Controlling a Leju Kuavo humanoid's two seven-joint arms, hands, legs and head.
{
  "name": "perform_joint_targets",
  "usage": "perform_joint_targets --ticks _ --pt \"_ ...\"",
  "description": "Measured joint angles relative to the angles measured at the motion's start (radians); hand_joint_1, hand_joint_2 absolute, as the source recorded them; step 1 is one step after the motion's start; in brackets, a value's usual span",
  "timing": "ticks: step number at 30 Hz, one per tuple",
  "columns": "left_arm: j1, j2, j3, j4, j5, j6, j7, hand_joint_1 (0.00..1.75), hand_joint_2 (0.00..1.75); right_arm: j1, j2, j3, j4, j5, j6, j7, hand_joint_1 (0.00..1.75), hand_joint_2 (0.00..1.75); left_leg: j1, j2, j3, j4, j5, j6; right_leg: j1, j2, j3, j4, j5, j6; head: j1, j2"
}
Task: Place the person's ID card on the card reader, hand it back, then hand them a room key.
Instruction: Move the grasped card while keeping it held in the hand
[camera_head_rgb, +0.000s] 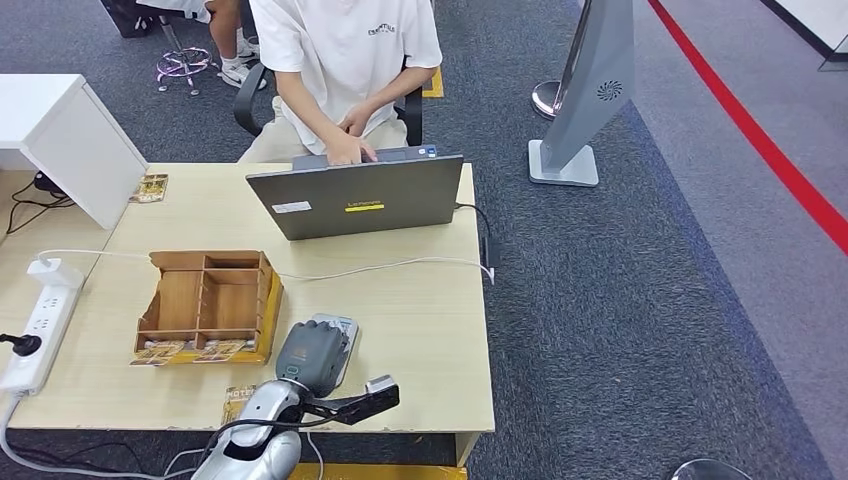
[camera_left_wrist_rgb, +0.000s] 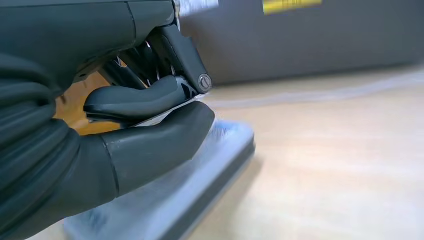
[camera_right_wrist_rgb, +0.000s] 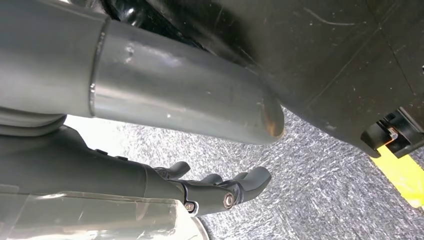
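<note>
My left hand (camera_head_rgb: 312, 355) lies over the grey card reader (camera_head_rgb: 347, 326) near the table's front edge. In the left wrist view a thin white ID card (camera_left_wrist_rgb: 161, 115) is pinched between the thumb (camera_left_wrist_rgb: 150, 150) and a dark finger (camera_left_wrist_rgb: 135, 99), just above the reader's flat top (camera_left_wrist_rgb: 210, 175). The person (camera_head_rgb: 345, 60) sits behind the laptop with both hands at its far edge. My right hand (camera_right_wrist_rgb: 220, 192) hangs low over the carpet, its fingers loosely extended with nothing in them.
A grey laptop (camera_head_rgb: 358, 203) stands open at the table's far side. A wooden organizer (camera_head_rgb: 205, 300) left of the reader holds room key cards (camera_head_rgb: 190, 350) along its front. Another key card (camera_head_rgb: 238, 396) lies at the front edge. A power strip (camera_head_rgb: 35, 325) sits far left.
</note>
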Motion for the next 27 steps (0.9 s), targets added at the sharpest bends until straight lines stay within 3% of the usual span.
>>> perform_joint_targets --ticks 11,16,22,27 --pt "-0.005 -0.007 0.000 -0.051 0.002 0.042 -0.024 1.75 1.75 0.000 0.000 0.000 0.000 0.004 0.001 0.000 0.00 0.00 0.000 0.000 0.000 0.000 0.000 0.000 0.000 0.000 0.000 0.000 0.000 0.000 0.000 0.000" --pt "-0.023 -0.008 0.000 -0.134 0.006 0.202 -0.085 1.75 1.75 -0.003 0.000 0.001 0.000 0.025 0.030 0.011 0.00 0.00 0.000 0.000 -0.001 0.000 0.000 0.000 0.000 0.000 -0.001 0.000 0.000 0.000 0.000 0.000" --pt "-0.137 -0.022 0.000 -0.292 -0.006 0.229 -0.076 1.75 1.75 -0.016 0.002 0.009 0.000 0.056 0.062 0.018 0.00 0.00 0.000 -0.001 -0.001 0.000 0.001 0.001 0.000 -0.001 0.000 0.000 0.001 0.000 0.000 0.000" --pt "-0.258 -0.048 0.002 -0.344 -0.002 0.224 -0.040 1.75 1.75 -0.021 0.003 0.029 0.000 0.082 0.081 0.016 0.00 0.00 0.000 -0.001 -0.001 0.001 0.001 0.000 0.000 -0.001 0.000 0.000 0.002 0.000 0.000 0.000"
